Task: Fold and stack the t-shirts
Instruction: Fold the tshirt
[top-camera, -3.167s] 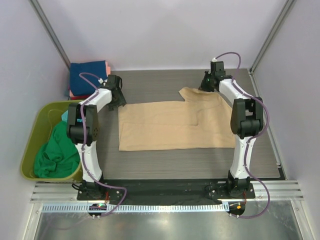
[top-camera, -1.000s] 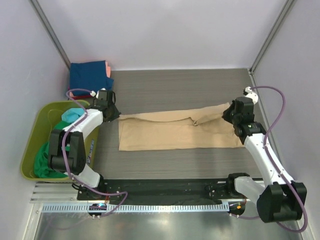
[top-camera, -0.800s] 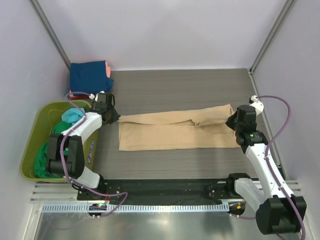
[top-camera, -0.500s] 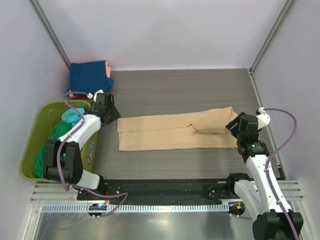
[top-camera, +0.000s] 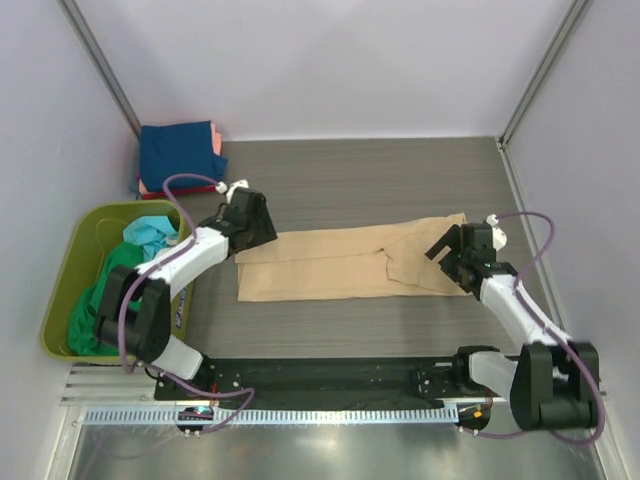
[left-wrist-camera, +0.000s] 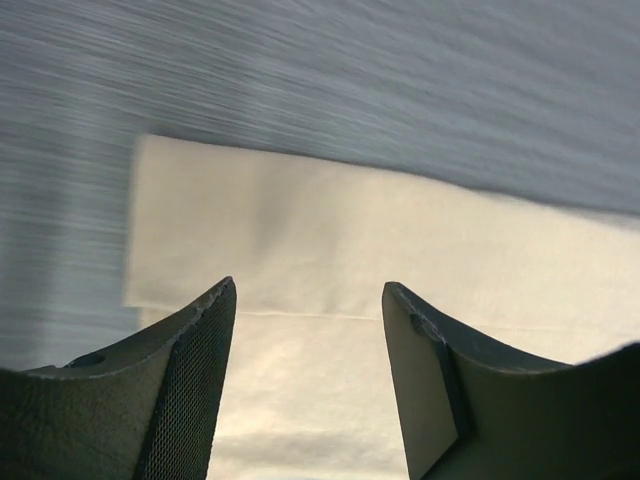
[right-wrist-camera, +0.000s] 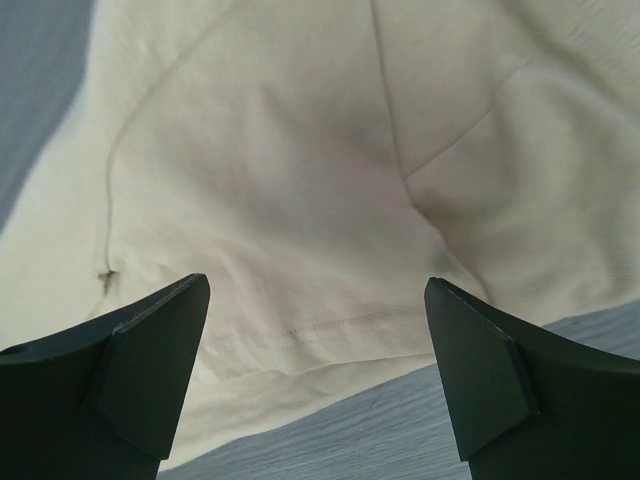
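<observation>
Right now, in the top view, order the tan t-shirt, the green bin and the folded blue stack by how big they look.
Largest, too alike to rank: tan t-shirt (longer) and green bin (broader).
Smallest: folded blue stack.

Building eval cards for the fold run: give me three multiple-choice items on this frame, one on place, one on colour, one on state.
1. Where on the table is the folded stack?
A near right corner; B far left corner; C centre.
2. What colour is the t-shirt lying between the arms?
A tan; B red; C navy.
3. How are the left tool and right tool?
A both shut on cloth; B left shut, right open; C both open, holding nothing.

Key:
1 B, the stack sits against the back wall on the left.
2 A, the top view shows tan cloth.
3 C, each wrist view shows spread fingers with only cloth lying below.
</observation>
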